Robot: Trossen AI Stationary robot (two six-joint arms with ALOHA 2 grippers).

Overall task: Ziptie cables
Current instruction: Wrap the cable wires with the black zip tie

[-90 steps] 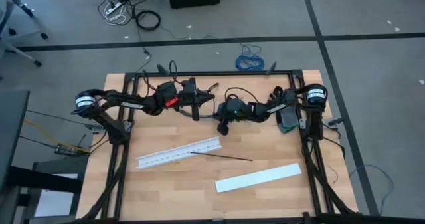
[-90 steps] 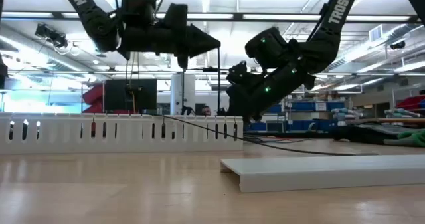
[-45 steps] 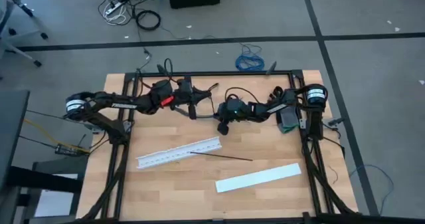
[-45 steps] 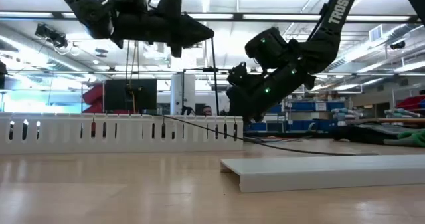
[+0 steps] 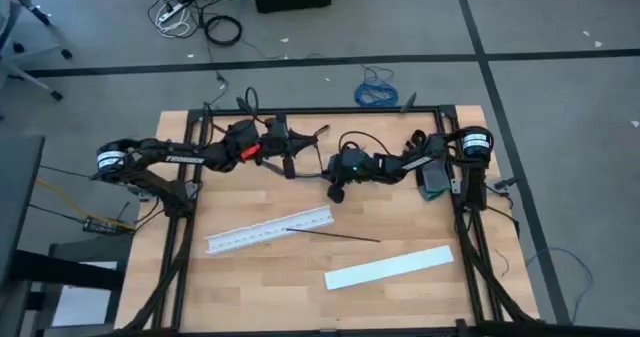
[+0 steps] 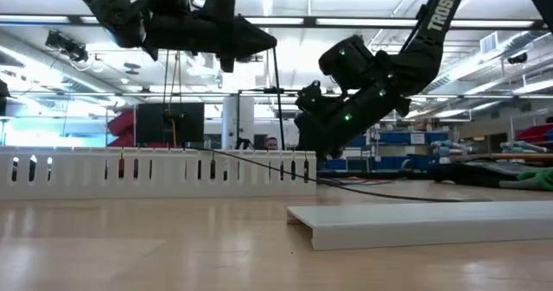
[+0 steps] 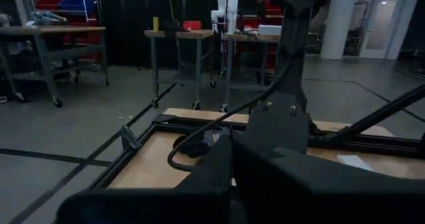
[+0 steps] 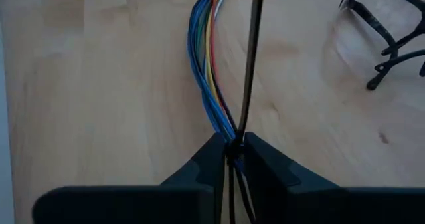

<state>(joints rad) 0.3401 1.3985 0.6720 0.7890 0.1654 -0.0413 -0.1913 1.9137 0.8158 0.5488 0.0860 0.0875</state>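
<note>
The cables point(image 8: 209, 58) are a bunch of thin blue, yellow, red and white wires running over the wooden table. My right gripper point(image 8: 232, 147) point(image 5: 336, 189) is shut on them near the table's far middle. A black zip tie point(image 8: 249, 64) circles the bunch at the fingers. Its tail point(image 6: 279, 101) runs straight up to my left gripper point(image 6: 272, 42) point(image 5: 290, 165), which is shut and hovers higher, just left of the right one. My left gripper has the zip tie's tail at its upper end point(image 6: 276, 51); the fingers lie about level, pointing toward the table's right. The tail runs taut down to the bunch. My right gripper pinches the bunch of cables point(image 8: 229, 134) between its two fingers, right where the zip tie circles it. The wires run on away from the fingers over the wood.
A white slotted strip point(image 5: 268, 230) lies slanted at mid-table, with a thin dark strand point(image 5: 335, 235) beside its right end. A flat white cover point(image 5: 390, 267) lies nearer the front right. Black loops point(image 8: 385, 24) lie near the bunch. A blue coiled cable point(image 5: 377, 92) is on the floor.
My left gripper has drawn back toward the table's left edge and risen a little, staying shut. The zip tie's tail has gone with it and now slants from the bunch up to the fingers. My right gripper has kept still.
</note>
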